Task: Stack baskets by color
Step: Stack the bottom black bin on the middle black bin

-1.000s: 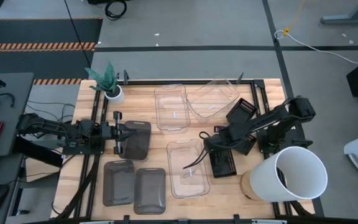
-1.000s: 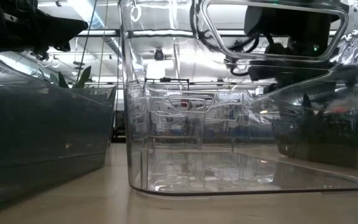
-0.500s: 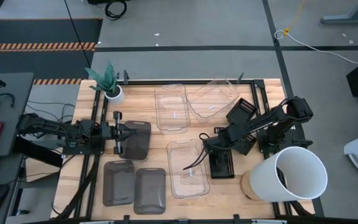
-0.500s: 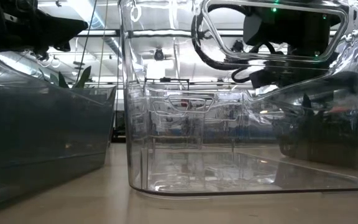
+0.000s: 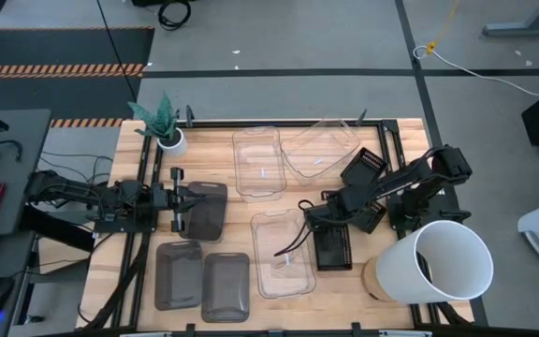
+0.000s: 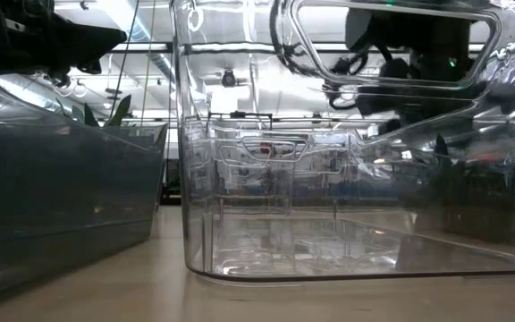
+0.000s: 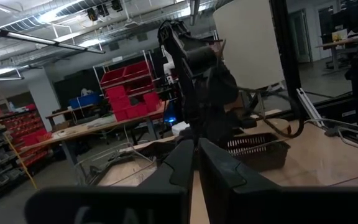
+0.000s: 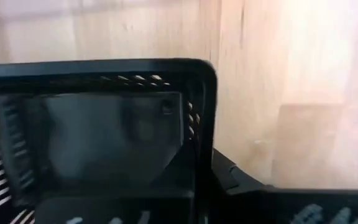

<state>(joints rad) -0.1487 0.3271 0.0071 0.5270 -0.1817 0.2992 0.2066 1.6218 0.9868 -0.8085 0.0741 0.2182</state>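
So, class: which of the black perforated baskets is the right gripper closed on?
The black basket beside the front clear basket; the right gripper grips its rim. The other black ones sit behind the arm.

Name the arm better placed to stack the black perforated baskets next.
Right. The right gripper is already shut on the rim of the small black perforated plastic basket, beside the other black baskets; the left gripper is across the table at a smoky grey basket.

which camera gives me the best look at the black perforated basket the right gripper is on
The high view: part of the black basket shows beside a clear basket. The right wrist view shows only its rim and mesh wall up close; the left wrist view shows it far off; the low view barely shows it.
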